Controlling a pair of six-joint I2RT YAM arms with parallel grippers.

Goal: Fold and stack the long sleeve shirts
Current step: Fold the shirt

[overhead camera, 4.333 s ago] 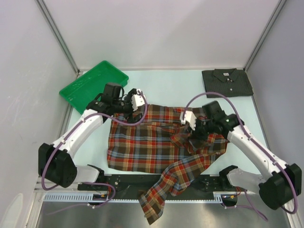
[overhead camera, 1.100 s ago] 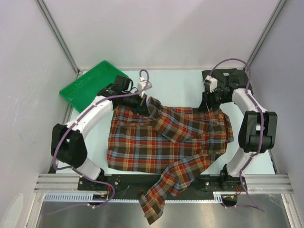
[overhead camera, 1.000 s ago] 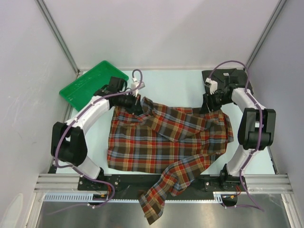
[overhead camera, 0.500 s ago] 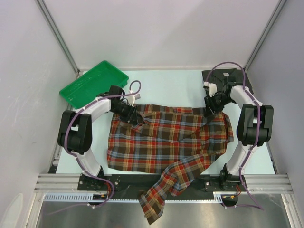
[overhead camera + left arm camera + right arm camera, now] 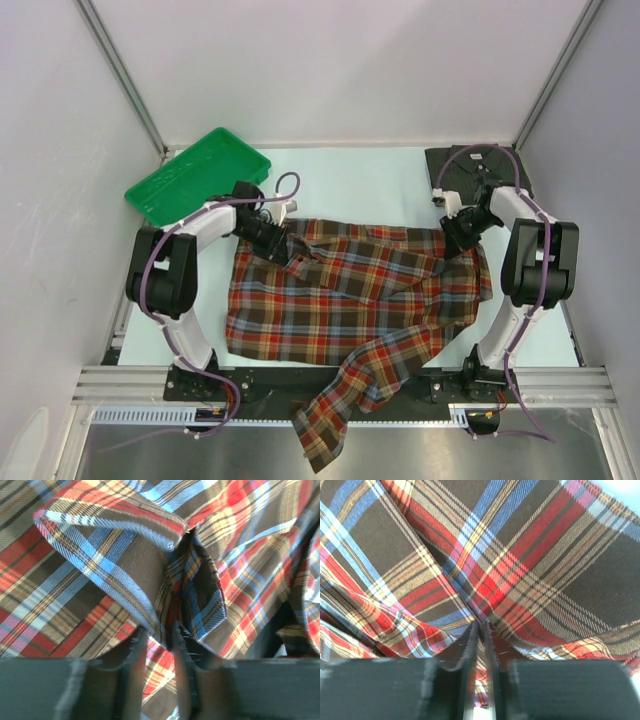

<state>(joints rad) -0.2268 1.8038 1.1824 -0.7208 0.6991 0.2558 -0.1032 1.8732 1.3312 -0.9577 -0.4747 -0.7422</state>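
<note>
Top external view: a red, brown and navy plaid shirt lies spread, somewhat rumpled, across the middle of the pale table. One long sleeve trails off its near right part, crosses the rail at the table's near edge and hangs over it.

The left gripper sits low on the far left corner of the plaid shirt, by the cuff of the folded-in sleeve. From the left wrist, its fingers stand a little apart. A thick turned-over fold of the cuff reaches the mouth of the gap, and it seems to rest there loose rather than pinched.

The right gripper is down on the far right corner of the same shirt. The right wrist view shows its jaws drawn almost together, with a raised ridge of plaid cloth nipped at their tips.

A plain charcoal grey shirt, collared and folded into a flat rectangle, rests in the far right corner of the table, apart from the plaid one and partly crossed by the right arm's cable. A green plastic tray sits tilted in the far left corner.
</note>
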